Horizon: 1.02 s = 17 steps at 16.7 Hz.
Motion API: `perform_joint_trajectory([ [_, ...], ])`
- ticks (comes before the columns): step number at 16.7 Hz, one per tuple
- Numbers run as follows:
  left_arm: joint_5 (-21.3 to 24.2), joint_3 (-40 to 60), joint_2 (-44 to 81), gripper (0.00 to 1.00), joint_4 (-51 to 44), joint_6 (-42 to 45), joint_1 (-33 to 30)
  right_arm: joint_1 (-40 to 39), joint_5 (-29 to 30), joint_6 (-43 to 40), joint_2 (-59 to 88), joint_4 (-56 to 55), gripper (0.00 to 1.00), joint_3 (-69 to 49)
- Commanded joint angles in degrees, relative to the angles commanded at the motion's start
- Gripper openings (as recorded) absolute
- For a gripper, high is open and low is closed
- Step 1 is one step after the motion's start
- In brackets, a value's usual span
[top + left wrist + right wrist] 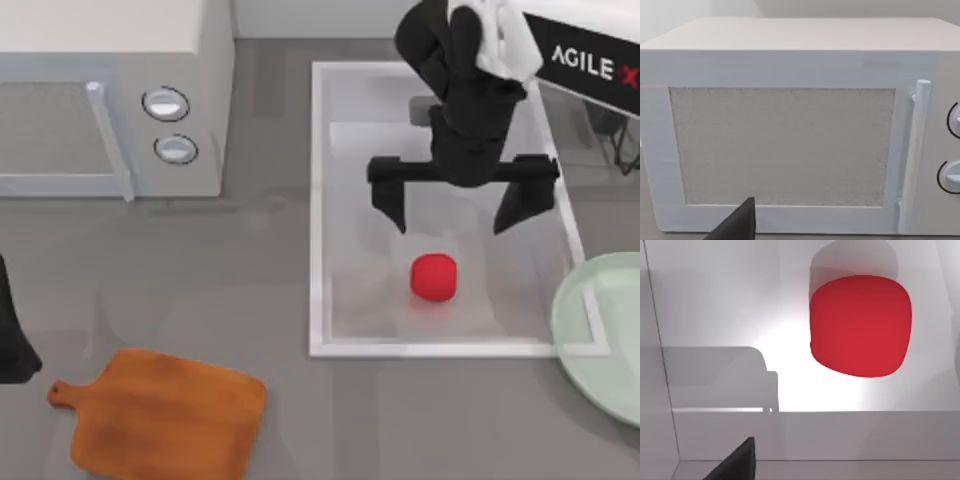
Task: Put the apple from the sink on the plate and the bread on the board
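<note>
Right pincer (452,222) spread wide over the sink (318,210), above the apple (434,277).
Left wrist view faces a microwave (790,130).

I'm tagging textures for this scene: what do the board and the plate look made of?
The board looks like wood with a satin finish: orange-brown with darker grain streaks. The plate looks like glazed ceramic, possibly plastic: smooth, uniform pale mint with a lighter rim.

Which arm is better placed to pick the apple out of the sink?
Right. The right gripper hangs open over the sink, just behind the apple. The left arm sits parked at the table's left edge, facing the microwave.
</note>
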<state>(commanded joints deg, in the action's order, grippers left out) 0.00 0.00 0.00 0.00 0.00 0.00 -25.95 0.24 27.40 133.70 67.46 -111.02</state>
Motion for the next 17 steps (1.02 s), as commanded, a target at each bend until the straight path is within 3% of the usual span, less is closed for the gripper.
perform_joint_trajectory([
  [9, 0.0, 0.0, 0.0, 1.0, 0.0, 0.0, 0.0, -0.3, 0.2, 0.2, 11.5, -22.7, 1.0, 10.4],
  [15, 0.0, 0.0, 0.0, 1.0, 0.0, 0.0, 0.0, -0.4, 0.2, 0.3, 13.1, -24.8, 1.0, 11.5],
  [17, 0.0, 0.0, 0.0, 1.0, 0.0, 0.0, 0.0, -0.4, 0.2, 0.3, 13.1, -24.8, 0.85, 11.5],
])
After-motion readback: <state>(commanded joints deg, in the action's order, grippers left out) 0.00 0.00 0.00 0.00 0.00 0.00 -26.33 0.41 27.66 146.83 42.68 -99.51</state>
